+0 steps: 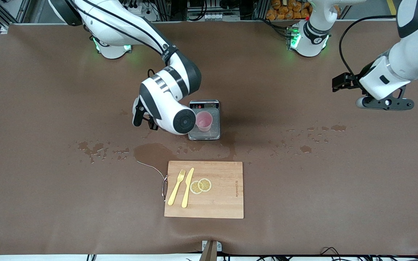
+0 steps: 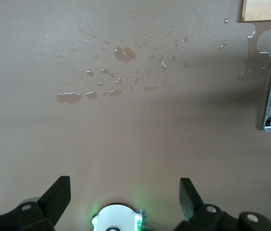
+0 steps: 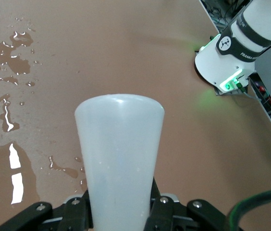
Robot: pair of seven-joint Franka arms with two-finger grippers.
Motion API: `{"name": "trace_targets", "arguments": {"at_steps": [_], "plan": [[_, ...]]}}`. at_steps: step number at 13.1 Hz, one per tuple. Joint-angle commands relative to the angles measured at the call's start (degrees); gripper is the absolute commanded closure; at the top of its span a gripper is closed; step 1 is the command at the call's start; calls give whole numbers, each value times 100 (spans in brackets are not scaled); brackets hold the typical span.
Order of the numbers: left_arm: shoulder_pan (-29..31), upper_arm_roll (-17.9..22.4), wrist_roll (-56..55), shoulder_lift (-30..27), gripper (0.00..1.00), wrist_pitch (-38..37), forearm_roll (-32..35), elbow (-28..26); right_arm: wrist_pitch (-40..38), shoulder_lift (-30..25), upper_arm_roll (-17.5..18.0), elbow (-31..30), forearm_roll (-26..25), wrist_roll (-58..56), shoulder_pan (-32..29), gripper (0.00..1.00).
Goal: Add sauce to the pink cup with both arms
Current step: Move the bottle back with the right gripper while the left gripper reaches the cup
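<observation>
- Front view: the right arm [image 1: 129, 29] came from its base at the table's top edge and reached down toward the middle of the table, its wrist bent so that the white end housing covered the right gripper and sat just beside the pink cup [image 1: 204, 121].
- The pink cup stood upright on the plate of a small scale [image 1: 204, 136], mouth up, near the table's middle; the scale's display end lay toward the bases.
- In the right wrist view the right gripper [image 3: 121, 211] was clenched on the sauce [image 3: 119, 163], a translucent white bottle whose long axis ran straight out from between the fingers [image 3: 160, 211], its flat bottom pointing away from the wrist; the nozzle end was hidden.
- Whether the bottle was tipped over the cup could not be told.
- The left arm [image 1: 408, 54] waited toward its own end of the table, its forearm sloping down from the upper corner.
- The left gripper [image 2: 125, 190] hung over bare table with its fingers [image 2: 58, 192] spread wide, gripping nothing.
- Spilled liquid [image 1: 154, 154] pooled between the scale and a wooden cutting board [image 1: 227, 203], with droplets [image 2: 118, 72] scattered toward both ends.
- The board lay near the table's bottom edge, carrying a yellow fork [image 1: 176, 187], a yellow knife [image 1: 187, 187] and two lemon slices [image 1: 201, 186].
</observation>
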Motion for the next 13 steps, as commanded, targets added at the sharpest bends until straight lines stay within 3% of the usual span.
{"name": "trace_targets", "arguments": {"at_steps": [1,6,10,13], "plan": [[-34,5,-135,45,0,-62,-128,48,121,-202,112,120,604,-216,-518,80],[-86,-109,-1029,641,0,-26,-655,434,305,-404,112,85,939,-471,-827,80],[-823,-118,-2469,1485,0,53,-823,1013,560,-808,112,-274,1292,-840,-1135,81],[-1167,-118,-3051,1785,0,131,-831,1279,719,-1038,103,-512,1502,-1104,-1336,81]]}}
